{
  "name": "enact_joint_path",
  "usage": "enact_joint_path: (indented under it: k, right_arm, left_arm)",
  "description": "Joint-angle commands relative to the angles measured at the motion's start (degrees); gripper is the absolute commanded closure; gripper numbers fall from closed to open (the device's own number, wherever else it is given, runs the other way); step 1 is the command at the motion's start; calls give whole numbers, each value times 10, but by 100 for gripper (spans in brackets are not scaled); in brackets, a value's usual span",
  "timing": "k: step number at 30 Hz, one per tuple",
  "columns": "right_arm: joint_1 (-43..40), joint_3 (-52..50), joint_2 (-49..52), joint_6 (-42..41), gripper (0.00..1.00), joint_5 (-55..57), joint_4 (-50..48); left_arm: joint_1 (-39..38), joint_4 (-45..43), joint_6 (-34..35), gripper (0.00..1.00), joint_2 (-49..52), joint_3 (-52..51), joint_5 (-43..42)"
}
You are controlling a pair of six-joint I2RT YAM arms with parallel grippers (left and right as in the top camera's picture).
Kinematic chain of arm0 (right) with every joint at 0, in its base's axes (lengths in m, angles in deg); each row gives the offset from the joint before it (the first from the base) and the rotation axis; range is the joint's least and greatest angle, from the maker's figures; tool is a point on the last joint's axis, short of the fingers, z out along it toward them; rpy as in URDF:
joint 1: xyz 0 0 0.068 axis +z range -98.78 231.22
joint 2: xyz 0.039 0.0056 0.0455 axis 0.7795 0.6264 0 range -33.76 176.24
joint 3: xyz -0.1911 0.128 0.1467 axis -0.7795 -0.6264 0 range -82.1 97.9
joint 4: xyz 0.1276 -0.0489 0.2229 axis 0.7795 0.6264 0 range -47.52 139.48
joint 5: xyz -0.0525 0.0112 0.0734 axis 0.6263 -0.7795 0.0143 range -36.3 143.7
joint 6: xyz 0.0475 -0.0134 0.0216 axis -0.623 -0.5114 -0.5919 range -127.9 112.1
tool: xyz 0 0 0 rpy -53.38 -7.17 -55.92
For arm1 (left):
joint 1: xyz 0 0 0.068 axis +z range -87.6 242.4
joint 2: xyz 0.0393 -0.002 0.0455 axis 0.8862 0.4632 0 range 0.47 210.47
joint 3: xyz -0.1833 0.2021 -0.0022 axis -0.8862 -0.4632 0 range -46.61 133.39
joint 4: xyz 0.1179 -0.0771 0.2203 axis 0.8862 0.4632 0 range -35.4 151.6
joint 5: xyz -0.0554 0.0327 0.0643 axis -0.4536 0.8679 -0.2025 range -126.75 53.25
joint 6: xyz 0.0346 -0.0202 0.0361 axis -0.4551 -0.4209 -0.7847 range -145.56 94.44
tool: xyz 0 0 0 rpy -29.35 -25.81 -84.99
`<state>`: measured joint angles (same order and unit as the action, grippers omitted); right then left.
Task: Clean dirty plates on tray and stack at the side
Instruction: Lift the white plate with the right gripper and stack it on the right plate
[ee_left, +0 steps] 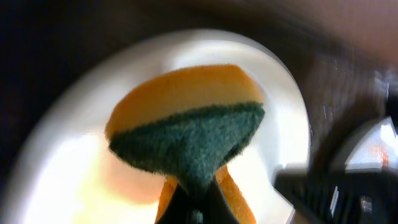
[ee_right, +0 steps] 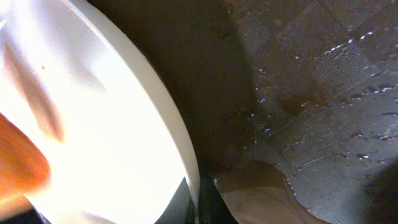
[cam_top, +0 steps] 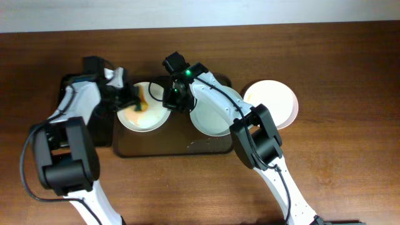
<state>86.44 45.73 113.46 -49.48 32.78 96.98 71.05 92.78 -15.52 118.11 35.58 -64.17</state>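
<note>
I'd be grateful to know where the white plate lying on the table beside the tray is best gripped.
Probably its right rim: the plate lies flat and shallow, so only the raised edge offers a pinch, one finger inside, one outside. Come from above on the side away from the tray.

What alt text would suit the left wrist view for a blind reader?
A yellow sponge with a green scouring face, pinched at the bottom edge by the dark left fingers, fills the middle in front of a white plate. The picture is blurred.

No readable text, labels, brands or numbers in any view.
</note>
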Motion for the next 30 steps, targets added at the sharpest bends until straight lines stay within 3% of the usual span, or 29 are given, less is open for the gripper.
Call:
enact_joint_path:
  k: [1, 3, 7, 10, 16, 18, 30]
  right_arm:
    - [-13, -5, 12, 29, 96, 3, 12]
    - [-22, -1, 4, 75, 96, -35, 20]
    - [-24, 2, -50, 143, 96, 1, 52]
    - [-17, 7, -107, 157, 96, 99, 98]
    - [-9, 8, -204, 163, 96, 309, 156]
    - [10, 8, -236, 163, 96, 450, 165]
    - [194, 7, -241, 156, 96, 938, 166]
  left_arm:
    - [38, -14, 76, 99, 7, 15, 15]
    - [46, 17, 78, 99, 7, 37, -18]
    - [46, 73, 66, 99, 7, 123, -77]
    - [46, 108, 52, 99, 7, 175, -78]
    - [69, 96, 31, 99, 7, 191, -122]
    - [67, 108, 12, 99, 7, 191, -118]
    - [66, 126, 5, 99, 7, 191, -103]
